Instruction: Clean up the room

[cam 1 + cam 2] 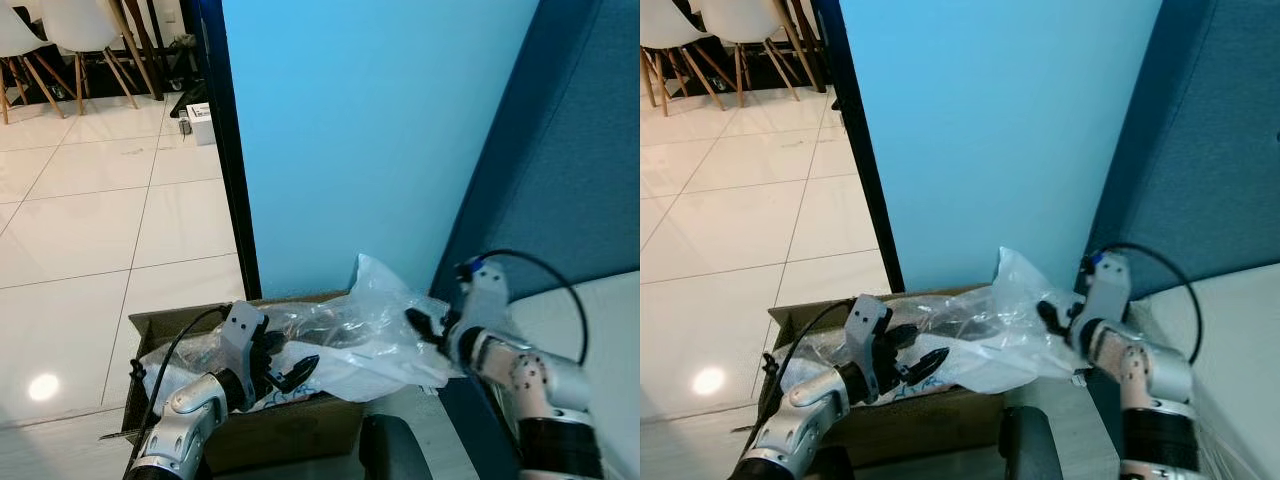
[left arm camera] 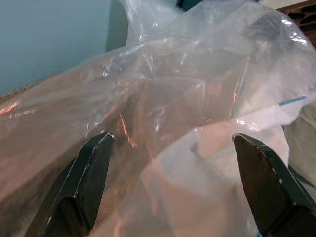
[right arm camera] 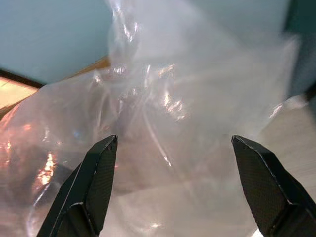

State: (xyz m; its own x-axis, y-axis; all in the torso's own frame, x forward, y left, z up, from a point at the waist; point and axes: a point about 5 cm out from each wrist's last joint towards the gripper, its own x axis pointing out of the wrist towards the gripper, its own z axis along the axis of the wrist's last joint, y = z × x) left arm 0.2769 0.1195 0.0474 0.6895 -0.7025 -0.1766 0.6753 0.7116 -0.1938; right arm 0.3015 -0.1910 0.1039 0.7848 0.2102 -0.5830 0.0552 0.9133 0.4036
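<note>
my left pincer [image 1: 290,372] is spread open at the near left of one clear plastic sheet [image 1: 370,335], and my right pincer [image 1: 425,328] is open too at its right edge. i think i flank it so to press it down into the one cardboard box [image 1: 160,322] by the blue wall [image 1: 370,130].

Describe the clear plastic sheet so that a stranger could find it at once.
Look at the foot of the light blue wall, where a brown cardboard box stands on the floor. The clear plastic sheet spills from it, crinkled, shiny and see-through, unlike the dull box.
</note>
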